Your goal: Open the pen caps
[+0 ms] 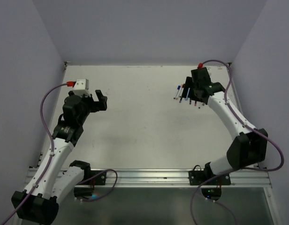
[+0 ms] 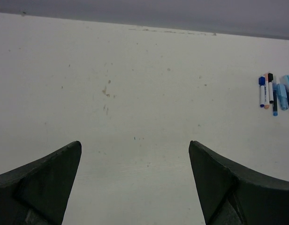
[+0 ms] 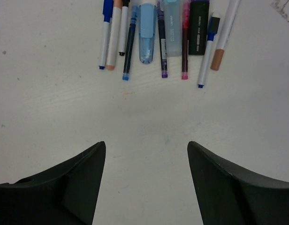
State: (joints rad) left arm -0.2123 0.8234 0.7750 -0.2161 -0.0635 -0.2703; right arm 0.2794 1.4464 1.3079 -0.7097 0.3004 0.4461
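Toward the far right of the pale, matte surface (image 1: 144, 126), the pens (image 3: 148, 33) lie flat in a tight row, side by side and roughly parallel. They are slim plastic cylinders: white barrels, a dark blue stick, a thick translucent light-blue marker, a purple and a pink one, and a stubby black body. The pen caps (image 3: 216, 60) are short rounded sleeves on the barrels' ends; an orange-brown one sits on the white pen at the row's right edge, and a blue one tops the white pen at the left. The right jaws, two dark wedge-shaped fingers, stand spread apart just short of the row, with only bare surface between them. The left jaws are also spread wide and pinch nothing, well apart from the pens over faintly speckled surface.
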